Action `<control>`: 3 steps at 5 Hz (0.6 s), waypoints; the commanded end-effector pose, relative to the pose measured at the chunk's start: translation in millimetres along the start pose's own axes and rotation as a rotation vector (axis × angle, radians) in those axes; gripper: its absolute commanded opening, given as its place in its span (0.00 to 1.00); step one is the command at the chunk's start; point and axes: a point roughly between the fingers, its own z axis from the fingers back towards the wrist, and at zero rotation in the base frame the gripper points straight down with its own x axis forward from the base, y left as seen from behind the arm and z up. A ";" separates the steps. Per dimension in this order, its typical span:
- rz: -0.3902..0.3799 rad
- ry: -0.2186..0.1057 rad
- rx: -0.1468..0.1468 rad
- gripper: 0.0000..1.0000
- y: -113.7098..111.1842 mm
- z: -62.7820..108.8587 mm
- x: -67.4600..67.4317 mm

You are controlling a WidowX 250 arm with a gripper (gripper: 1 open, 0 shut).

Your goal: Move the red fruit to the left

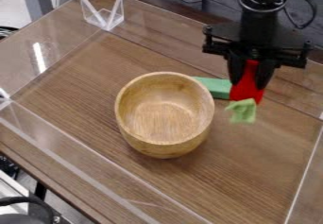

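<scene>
The red fruit (245, 84), a small red strawberry with a light green leafy stem hanging downward, is lifted above the table to the right of the wooden bowl (164, 112). My black gripper (250, 77) comes down from above and is shut on the fruit's red body. The fruit hangs roughly over the flat green block (216, 87), which partly shows behind it.
The table is a wood-grain surface (89, 72) enclosed by low clear acrylic walls (101, 15). The wooden bowl stands near the middle. The green block lies just right of the bowl's far rim. The back wall runs close to the gripper.
</scene>
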 end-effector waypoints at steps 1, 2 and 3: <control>0.060 -0.040 -0.017 0.00 5.1 12.4 2.0; 0.108 -0.043 -0.016 0.00 8.8 14.5 0.6; 0.159 -0.044 -0.015 0.00 18.3 13.8 -2.1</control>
